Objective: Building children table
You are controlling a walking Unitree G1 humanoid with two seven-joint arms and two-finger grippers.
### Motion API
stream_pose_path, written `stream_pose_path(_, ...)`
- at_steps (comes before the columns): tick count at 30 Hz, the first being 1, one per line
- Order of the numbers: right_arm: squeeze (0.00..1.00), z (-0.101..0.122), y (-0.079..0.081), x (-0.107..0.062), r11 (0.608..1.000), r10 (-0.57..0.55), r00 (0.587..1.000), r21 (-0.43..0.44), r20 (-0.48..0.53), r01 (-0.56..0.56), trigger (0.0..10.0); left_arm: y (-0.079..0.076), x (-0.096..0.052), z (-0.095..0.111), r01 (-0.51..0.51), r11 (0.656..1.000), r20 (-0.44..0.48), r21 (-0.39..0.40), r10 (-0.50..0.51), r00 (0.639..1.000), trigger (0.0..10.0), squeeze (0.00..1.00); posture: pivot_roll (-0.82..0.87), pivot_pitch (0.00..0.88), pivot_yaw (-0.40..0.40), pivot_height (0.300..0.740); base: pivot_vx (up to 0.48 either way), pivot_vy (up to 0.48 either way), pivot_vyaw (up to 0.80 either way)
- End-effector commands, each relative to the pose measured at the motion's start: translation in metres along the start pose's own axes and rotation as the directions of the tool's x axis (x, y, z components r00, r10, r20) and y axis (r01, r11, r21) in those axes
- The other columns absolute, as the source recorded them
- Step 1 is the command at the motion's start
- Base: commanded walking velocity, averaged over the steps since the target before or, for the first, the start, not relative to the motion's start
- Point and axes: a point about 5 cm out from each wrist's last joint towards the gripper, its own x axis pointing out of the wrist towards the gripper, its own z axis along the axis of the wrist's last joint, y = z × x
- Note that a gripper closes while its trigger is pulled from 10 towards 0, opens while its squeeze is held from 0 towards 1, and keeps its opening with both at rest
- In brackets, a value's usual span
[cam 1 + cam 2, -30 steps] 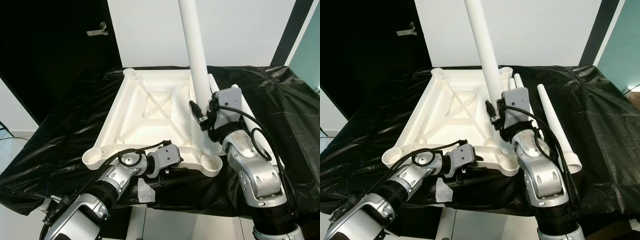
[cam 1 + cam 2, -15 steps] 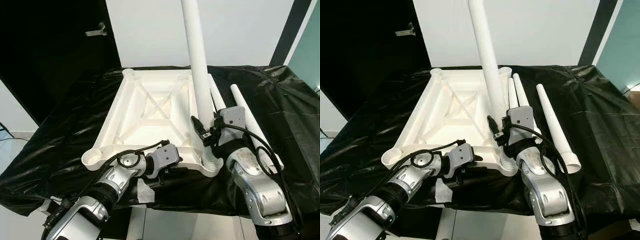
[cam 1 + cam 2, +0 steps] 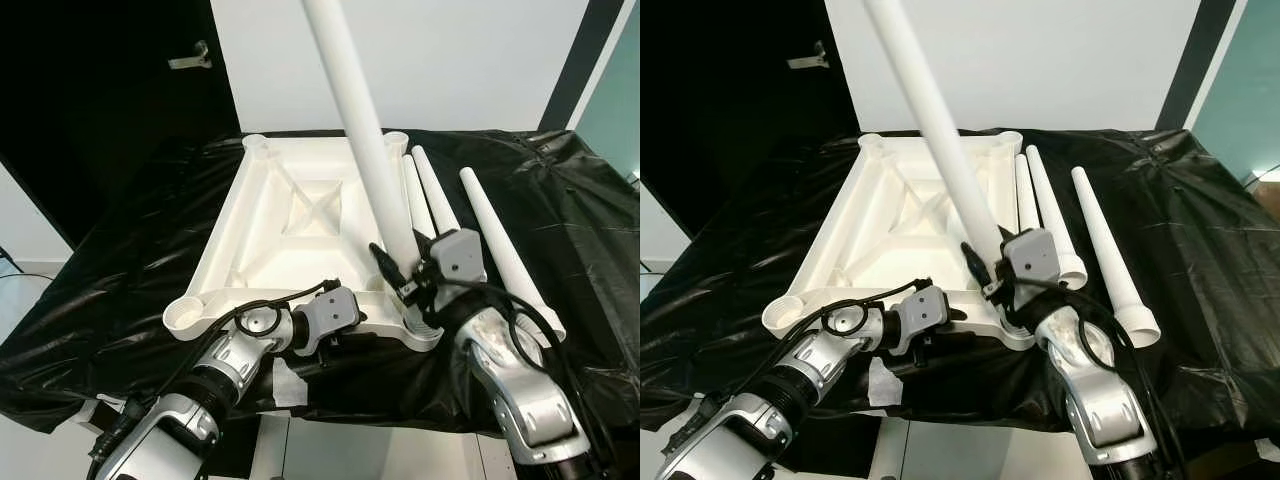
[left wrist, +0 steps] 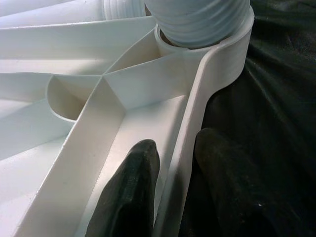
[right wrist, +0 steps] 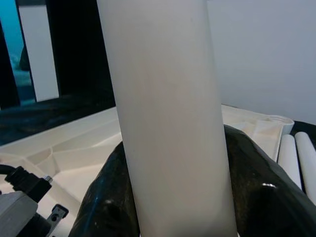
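Left gripper (image 4: 170, 197) pinches the near rim of our upturned white plastic tabletop (image 3: 300, 215), steadying it, we judge. Right gripper (image 5: 173, 197) clamps the tilted white tubular leg (image 3: 365, 150), its threaded end in the near-right socket (image 3: 420, 325).

Tabletop (image 3: 300, 215) – smooth white plastic; sheet (image 3: 560, 190) – glossy black.

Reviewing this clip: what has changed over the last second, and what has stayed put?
The right end effector lowered the white leg into the corner socket, and the leg, upright before, now leans to the robot's left. The left end effector still pinches the tabletop rim. Three spare legs lie unmoved.
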Motion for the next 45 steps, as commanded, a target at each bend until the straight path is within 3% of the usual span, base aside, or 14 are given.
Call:
stream_pose_path(1,0.0,-0.011,0.0,-0.006,0.999,0.0,0.998,0.044,-0.058,0.002,10.0,-0.013,0.001,-0.024,0.017,0.997,-0.092,-0.079,-0.024,0.995,10.0,0.0,-0.11,0.0,0.026,0.74,0.0,0.0,0.0)
stream_pose_path(3,0.0,-0.013,-0.003,-0.009,0.998,-0.023,0.998,0.058,-0.064,0.027,10.0,-0.012,-0.001,-0.024,0.007,0.995,-0.079,-0.1,-0.015,0.997,10.0,0.0,-0.12,0.0,0.032,0.74,0.0,0.0,0.0)
stream_pose_path(4,0.0,-0.015,-0.005,-0.012,0.996,-0.047,0.997,0.067,-0.069,0.051,10.0,-0.009,-0.002,-0.021,-0.006,0.992,-0.057,-0.124,-0.001,0.998,10.0,1.0,-0.13,0.0,0.04,0.74,0.0,0.0,0.0)
stream_pose_path(7,0.0,-0.017,-0.009,-0.013,0.994,-0.08,0.994,0.069,-0.073,0.085,10.0,-0.001,-0.007,-0.014,-0.027,0.993,-0.02,-0.119,0.025,0.999,10.0,1.0,-0.14,0.001,0.05,0.74,0.0,0.0,0.0)
stream_pose_path(8,0.0,-0.017,-0.01,-0.013,0.993,-0.089,0.993,0.068,-0.071,0.094,10.0,0.004,-0.011,-0.009,-0.029,0.993,0.006,-0.112,0.029,1.0,10.0,0.06,-0.14,0.001,0.05,0.74,0.0,0.0,0.0)
stream_pose_path(10,0.0,-0.017,-0.01,-0.013,0.993,-0.093,0.993,0.067,-0.07,0.098,10.0,0.007,-0.013,-0.006,-0.028,0.994,0.022,-0.107,0.031,0.999,10.0,0.0,-0.14,0.0,0.052,0.74,0.0,0.0,0.0)
stream_pose_path(16,0.0,-0.017,-0.01,-0.014,0.993,-0.091,0.994,0.072,-0.055,0.095,10.0,0.012,-0.028,0.005,0.015,0.989,0.122,-0.147,0.003,0.992,10.0,0.0,-0.14,0.0,0.052,0.74,0.0,0.0,0.0)
stream_pose_path(17,0.0,-0.016,-0.011,-0.017,0.987,-0.091,0.995,0.128,-0.044,0.096,10.0,0.016,-0.034,0.01,0.016,0.985,0.166,-0.172,0.013,0.986,10.0,0.0,-0.14,0.0,0.048,0.74,0.0,0.0,0.0)
stream_pose_path(19,0.0,-0.016,-0.011,-0.017,0.987,-0.091,0.995,0.128,-0.044,0.096,10.0,0.016,-0.034,0.01,0.016,0.985,0.166,-0.172,0.013,0.986,10.0,0.0,-0.14,0.0,0.048,0.74,0.0,0.0,0.0)
stream_pose_path(22,0.0,-0.019,-0.012,-0.025,0.966,-0.098,0.994,0.238,-0.045,0.106,10.0,0.023,-0.042,0.016,-0.005,0.976,0.222,-0.216,0.055,0.973,10.0,0.0,-0.13,0.0,0.039,0.74,0.0,0.0,0.0)
stream_pose_path(28,0.0,-0.027,-0.013,-0.038,0.935,-0.094,0.994,0.337,-0.064,0.11,10.0,0.023,-0.036,0.017,-0.03,0.968,0.232,-0.248,0.089,0.969,10.0,0.0,-0.14,0.0,0.031,0.74,0.0,0.0,0.0)
stream_pose_path(38,0.0,-0.025,-0.012,-0.04,0.928,-0.052,0.997,0.367,-0.05,0.066,10.0,0.023,-0.036,0.019,-0.023,0.963,0.242,-0.268,0.09,0.966,10.0,0.0,-0.14,0.0,0.032,0.74,0.0,0.0,0.0)
stream_pose_path(41,0.0,-0.017,-0.01,-0.038,0.941,0.045,0.999,0.336,-0.029,-0.033,10.0,0.024,-0.037,0.022,-0.025,0.961,0.253,-0.276,0.097,0.963,10.0,0.0,-0.14,0.0,0.032,0.74,0.0,0.0,0.0)
stream_pose_path(45,0.0,-0.009,-0.012,-0.034,0.953,0.071,0.997,0.294,-0.005,-0.066,10.0,0.024,-0.037,0.023,-0.024,0.96,0.26,-0.277,0.099,0.961,10.0,0.0,-0.14,0.002,0.028,0.74,0.0,0.0,0.0)
